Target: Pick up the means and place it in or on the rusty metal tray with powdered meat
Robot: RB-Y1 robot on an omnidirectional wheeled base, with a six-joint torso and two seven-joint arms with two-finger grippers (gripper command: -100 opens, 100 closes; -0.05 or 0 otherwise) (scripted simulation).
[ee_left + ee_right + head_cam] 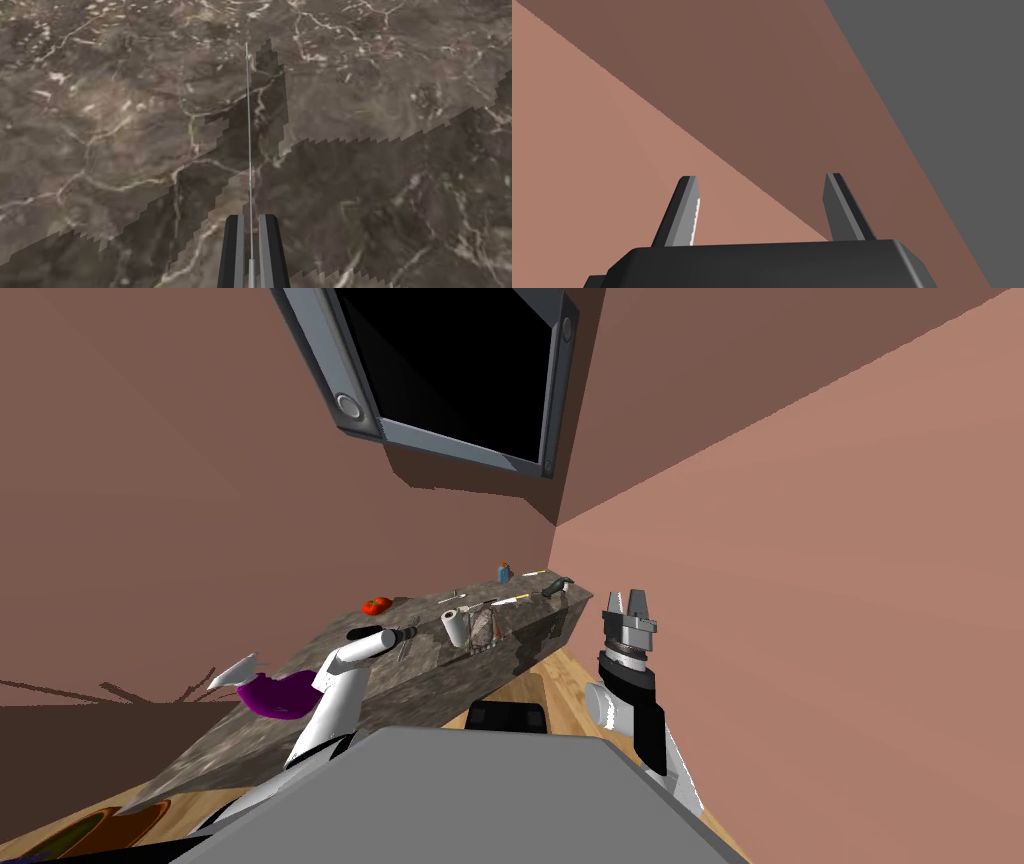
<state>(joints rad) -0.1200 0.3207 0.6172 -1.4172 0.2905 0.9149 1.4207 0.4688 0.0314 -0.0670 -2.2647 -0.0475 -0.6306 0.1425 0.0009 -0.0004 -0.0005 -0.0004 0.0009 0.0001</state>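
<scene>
Head view: left gripper (pixel 405 634) reaches over the marbled counter (pixel 415 610); right gripper (pixel 627 600) is raised beside the wall.

Left wrist view: fingers pinch a thin grey strip (pixel 248 125) at its near end; it juts straight out above the counter; probably light, stiff and slippery.

Right wrist view: fingers spread, empty.

Dark brown counter (pixel 100 100) with pale veins; thin silver utensil (pixel 248 125); red tomato (pixel 376 606).

White arms (pixel 335 698), black joints; thin grey jaws on dark box (pixel 762 265).
</scene>
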